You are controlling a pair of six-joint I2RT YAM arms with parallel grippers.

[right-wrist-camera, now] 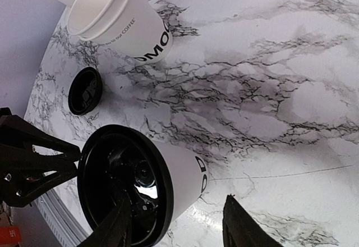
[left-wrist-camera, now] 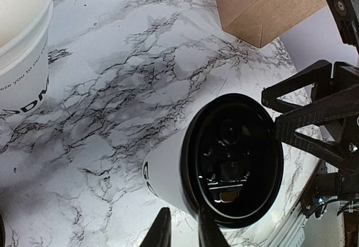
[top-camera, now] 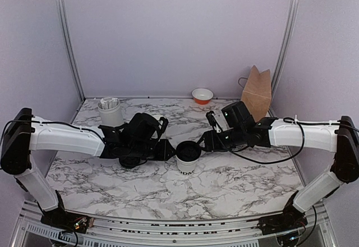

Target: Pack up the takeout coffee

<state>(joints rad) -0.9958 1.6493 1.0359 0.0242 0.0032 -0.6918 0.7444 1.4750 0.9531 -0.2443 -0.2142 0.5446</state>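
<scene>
Top external view puts the paper cup (top-camera: 187, 164) upright on the desk (top-camera: 235, 185), its black lid (top-camera: 189, 150) on top, between both arms. Left fingers (left-wrist-camera: 161, 233), nearly closed, pinch the lidded rim. Right fingers (right-wrist-camera: 238, 227) stand apart astride the cup, one clear of its wall. Nested cups (right-wrist-camera: 120, 19) gape empty beside a spare lid (right-wrist-camera: 85, 91); packets fill the white holder (top-camera: 110, 112).

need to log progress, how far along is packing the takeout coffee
Done: the black lid sits on the coffee cup. In hand: the left hand seems to pinch the lid's rim; the right hand stands open astride the cup's edge. Left: the cup is on the table, apart from the brown paper bag at the back right, not yet packed.
</scene>
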